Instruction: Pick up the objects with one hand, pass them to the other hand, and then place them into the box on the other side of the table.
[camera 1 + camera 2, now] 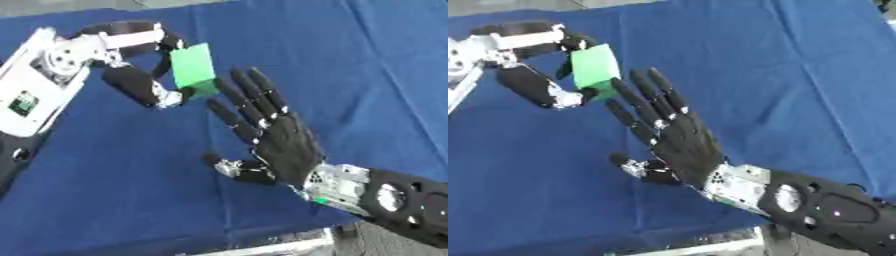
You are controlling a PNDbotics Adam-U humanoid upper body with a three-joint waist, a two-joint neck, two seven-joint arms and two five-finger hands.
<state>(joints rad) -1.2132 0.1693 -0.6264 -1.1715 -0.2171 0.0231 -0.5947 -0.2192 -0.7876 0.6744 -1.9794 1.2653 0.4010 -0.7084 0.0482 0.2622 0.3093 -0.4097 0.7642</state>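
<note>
Robot's left hand (144,75) comes in from upper left, fingers and thumb curled round a green block (193,67), pinching it between upper fingers and the lower thumb, held up above the blue cloth-covered table (367,70). Block is box-shaped, bright green, tilted slightly, its broad face toward the camera. Just beside it, to the lower right, the robot's right hand (280,142) reaches up from the lower right corner, palm spread, fingers (254,87) straight and fanned, thumb out to the left; fingertips sit right next to the block's lower right edge, can't tell if they touch. Left eye view shows more of the left arm's white and silver forearm w/ a small green panel; right eye view cuts most of that off but shows more of the right forearm (833,210) at bottom right.
</note>
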